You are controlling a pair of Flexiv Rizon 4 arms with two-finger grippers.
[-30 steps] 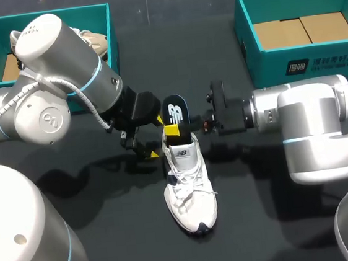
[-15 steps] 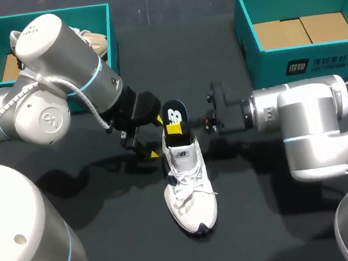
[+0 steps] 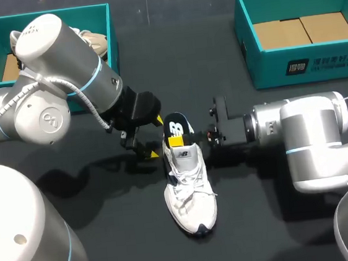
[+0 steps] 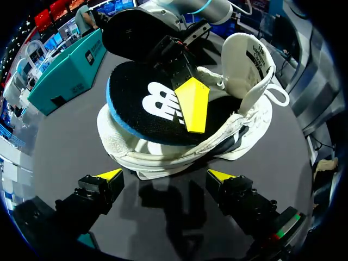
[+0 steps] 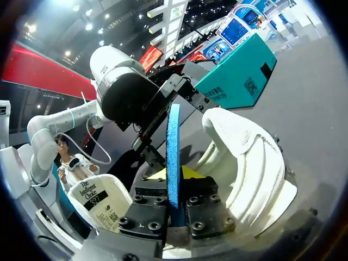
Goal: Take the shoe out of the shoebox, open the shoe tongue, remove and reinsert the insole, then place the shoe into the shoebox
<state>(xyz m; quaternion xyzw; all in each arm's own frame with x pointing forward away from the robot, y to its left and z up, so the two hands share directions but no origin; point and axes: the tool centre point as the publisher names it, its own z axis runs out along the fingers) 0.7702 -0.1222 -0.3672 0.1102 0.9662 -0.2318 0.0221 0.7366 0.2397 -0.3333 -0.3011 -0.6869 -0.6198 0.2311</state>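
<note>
Right gripper (image 5: 173,206) had the insole (image 3: 175,125) pinched edge-on, long axis lined up with the shoe (image 3: 191,197) lying just under its fingers. Left gripper (image 4: 166,175) sat open just left of the heel.

Robot lab: black table (image 3: 265,227), two robot arms (image 3: 55,62)

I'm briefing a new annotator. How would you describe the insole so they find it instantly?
At the middle of the dark table lies a white shoe. Sticking up out of its heel end, pinched by the right gripper, is the insole: a flat black sheet with a white logo and blue edge, unlike the mostly white shoe.
</note>
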